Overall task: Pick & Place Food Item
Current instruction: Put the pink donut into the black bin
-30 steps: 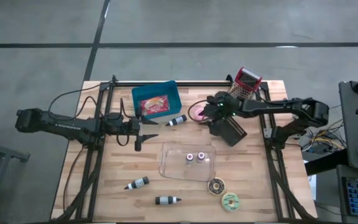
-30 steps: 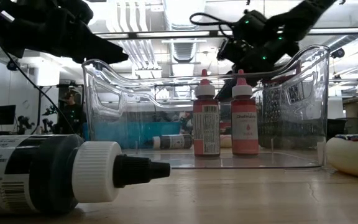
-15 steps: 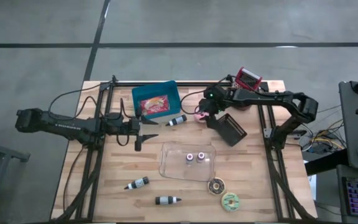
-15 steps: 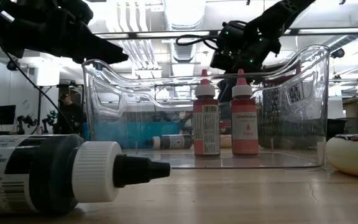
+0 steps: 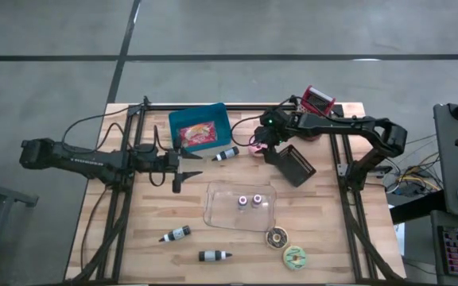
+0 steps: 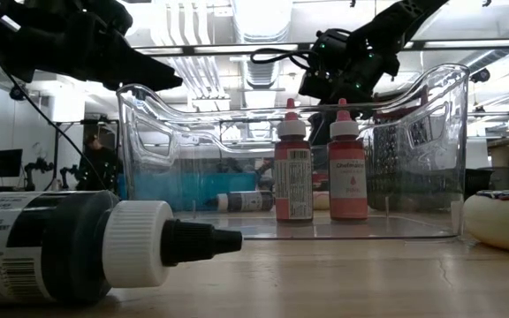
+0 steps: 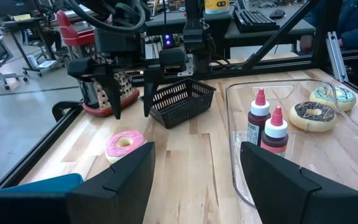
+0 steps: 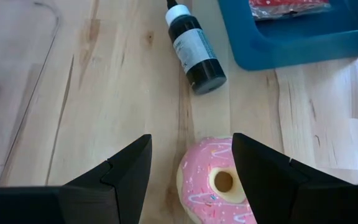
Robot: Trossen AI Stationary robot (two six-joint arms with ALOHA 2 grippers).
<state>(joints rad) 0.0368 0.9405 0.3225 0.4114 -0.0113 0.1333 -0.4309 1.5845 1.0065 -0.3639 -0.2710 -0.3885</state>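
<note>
Right gripper [image 8: 190,168] open above pink donut [image 8: 219,183]; clear bin [image 5: 240,206] holds two bottles [image 5: 250,200]

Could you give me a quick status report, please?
Right end effector open above pink donut. Left end effector open, waiting. Nothing in the way.

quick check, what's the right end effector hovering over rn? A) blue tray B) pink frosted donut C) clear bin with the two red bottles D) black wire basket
B: in the right wrist view the pink frosted donut lies on the wood directly between the open fingers of the right end effector, and the high view puts that end effector over the donut, beside the black wire basket.
</note>
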